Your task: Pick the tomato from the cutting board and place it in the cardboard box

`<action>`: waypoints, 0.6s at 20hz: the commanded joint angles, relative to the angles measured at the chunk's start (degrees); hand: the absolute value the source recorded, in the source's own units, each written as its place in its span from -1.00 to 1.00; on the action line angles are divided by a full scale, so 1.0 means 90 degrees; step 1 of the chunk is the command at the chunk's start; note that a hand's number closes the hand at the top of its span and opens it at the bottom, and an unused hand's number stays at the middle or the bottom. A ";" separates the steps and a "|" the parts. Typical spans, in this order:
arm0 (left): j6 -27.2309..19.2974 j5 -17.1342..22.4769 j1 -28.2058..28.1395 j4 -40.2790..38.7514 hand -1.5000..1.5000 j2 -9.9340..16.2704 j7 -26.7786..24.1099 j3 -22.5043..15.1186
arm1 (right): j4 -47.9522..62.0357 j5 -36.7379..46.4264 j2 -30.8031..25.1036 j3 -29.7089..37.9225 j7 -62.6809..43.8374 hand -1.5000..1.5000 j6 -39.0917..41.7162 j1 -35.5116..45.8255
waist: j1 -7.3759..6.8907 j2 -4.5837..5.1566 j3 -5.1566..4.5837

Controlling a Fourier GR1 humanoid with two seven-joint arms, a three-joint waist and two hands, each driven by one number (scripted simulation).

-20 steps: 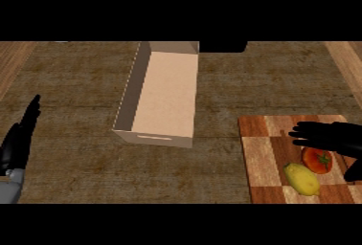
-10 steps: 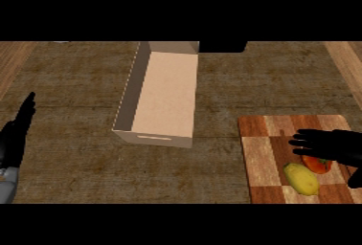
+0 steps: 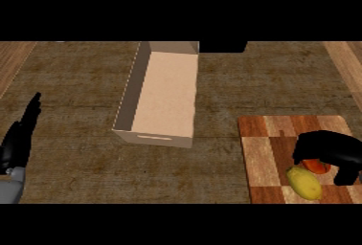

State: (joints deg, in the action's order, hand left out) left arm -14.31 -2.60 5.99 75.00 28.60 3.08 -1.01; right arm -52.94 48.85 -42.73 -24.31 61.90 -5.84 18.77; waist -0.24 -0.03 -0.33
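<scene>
head view: tomato (image 3: pixel 317 166) lies on cutting board (image 3: pixel 272 158), mostly hidden under right hand (image 3: pixel 330 149), whose fingers are curled down around it | yellow fruit (image 3: pixel 304 183) touches it | cardboard box (image 3: pixel 161 92) well apart | left hand (image 3: pixel 20 139) rests with fingers straight at left edge | versus 0.5 s ago: right hand is seen closed further over tomato

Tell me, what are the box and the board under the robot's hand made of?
The box looks like matte cardboard: plain tan walls with a cut handle slot. The cutting board looks like wood, a checkered pattern of light and dark brown blocks with visible grain, though that could be only a printed surface.
</scene>
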 commanded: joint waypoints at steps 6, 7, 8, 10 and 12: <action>0.0010 -0.0207 0.0067 0.0276 0.00 -0.0042 0.0383 -0.0036 | -0.0043 -0.0416 0.0411 0.0700 0.0721 1.00 -0.1069 0.0044 | -0.0006 0.0003 0.0047; -0.0130 -0.0243 0.0019 -0.0031 0.00 -0.0263 0.0054 -0.0043 | -0.0176 -0.0552 0.0482 0.0774 0.0788 1.00 -0.1190 -0.0082 | 0.0038 0.0009 0.0043; 0.0278 0.0037 -0.0189 0.0102 0.00 0.0086 0.0088 0.0183 | -0.0540 -0.0711 0.0352 0.0879 0.0764 1.00 -0.1125 -0.0242 | 0.0044 -0.0017 0.0040; 0.0118 -0.0162 0.0130 -0.0173 0.00 -0.0145 -0.0055 0.0076 | 0.0539 -0.0439 0.1011 0.0870 -0.0255 1.00 -0.0244 0.1281 | -0.0137 0.0051 0.0040; 0.0108 -0.0253 0.0330 -0.0132 0.00 -0.0227 -0.0050 -0.0098 | 0.1267 -0.0325 0.1172 0.0934 -0.1184 1.00 0.0387 0.2253 | -0.0406 0.0143 0.0042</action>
State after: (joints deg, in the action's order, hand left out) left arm -12.94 -3.61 7.05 74.92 28.09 3.46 -0.47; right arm -49.20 45.76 -35.56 -17.72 57.28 -8.61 27.65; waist -1.57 0.39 -0.12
